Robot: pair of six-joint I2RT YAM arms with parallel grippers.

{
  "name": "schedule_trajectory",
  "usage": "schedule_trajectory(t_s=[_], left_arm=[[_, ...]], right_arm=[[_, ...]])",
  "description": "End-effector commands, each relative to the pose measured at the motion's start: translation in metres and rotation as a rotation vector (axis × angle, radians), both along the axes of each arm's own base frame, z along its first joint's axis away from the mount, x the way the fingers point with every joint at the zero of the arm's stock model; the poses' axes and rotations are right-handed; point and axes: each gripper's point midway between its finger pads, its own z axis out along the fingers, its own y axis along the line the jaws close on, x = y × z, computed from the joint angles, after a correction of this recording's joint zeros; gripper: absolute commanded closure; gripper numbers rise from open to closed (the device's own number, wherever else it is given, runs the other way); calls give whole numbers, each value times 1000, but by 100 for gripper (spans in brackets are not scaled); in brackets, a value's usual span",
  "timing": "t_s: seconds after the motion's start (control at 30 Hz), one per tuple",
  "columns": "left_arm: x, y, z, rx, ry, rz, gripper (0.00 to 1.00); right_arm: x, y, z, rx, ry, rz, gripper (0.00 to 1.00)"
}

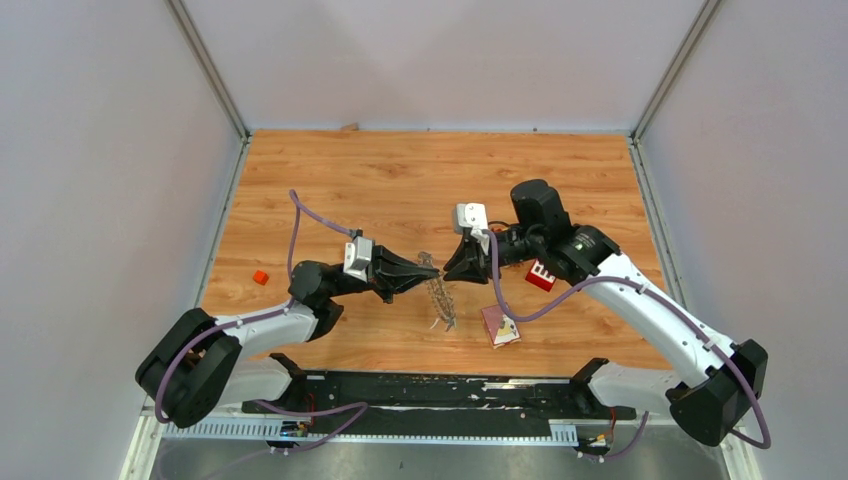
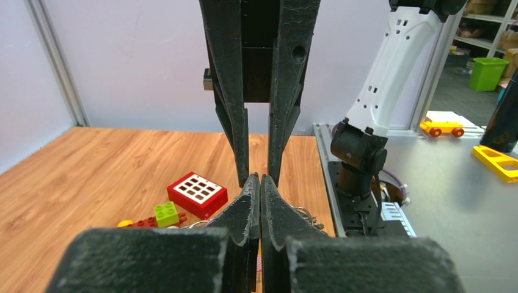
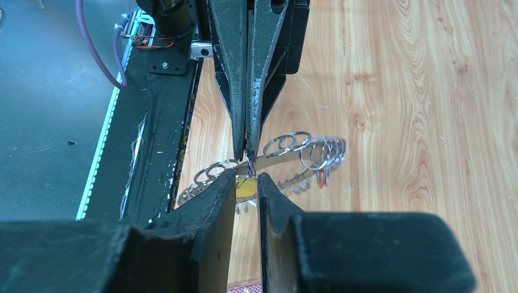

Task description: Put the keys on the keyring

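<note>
Left end effector (image 1: 431,271) pinched shut, seemingly on keyring (image 1: 440,298) mid-tabletop (image 1: 330,180). Right end effector (image 1: 449,268) narrow, yellow key (image 3: 244,187) at its tips, grip unclear. Hold ring steady and thread slowly.

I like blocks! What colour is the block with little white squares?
The block is red; the left wrist view shows it best.

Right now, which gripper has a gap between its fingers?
The right gripper: its fingers stand slightly apart, while the left gripper is pinched shut on the keyring.
</note>
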Motion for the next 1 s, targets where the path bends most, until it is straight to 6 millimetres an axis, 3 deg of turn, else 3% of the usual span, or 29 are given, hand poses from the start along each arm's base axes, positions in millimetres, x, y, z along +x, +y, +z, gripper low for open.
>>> schedule_trajectory(t_s=[0.0,0.33,0.97], left_arm=[[-6,2,20,-54,-61,-13,100],[-8,2,21,-56,-61,-19,100],[-8,4,23,-66,-62,-11,100]], right_arm=[[1,5,22,55,-46,35,81],[2,8,18,45,-27,44,88],[-10,8,5,46,1,117,90]])
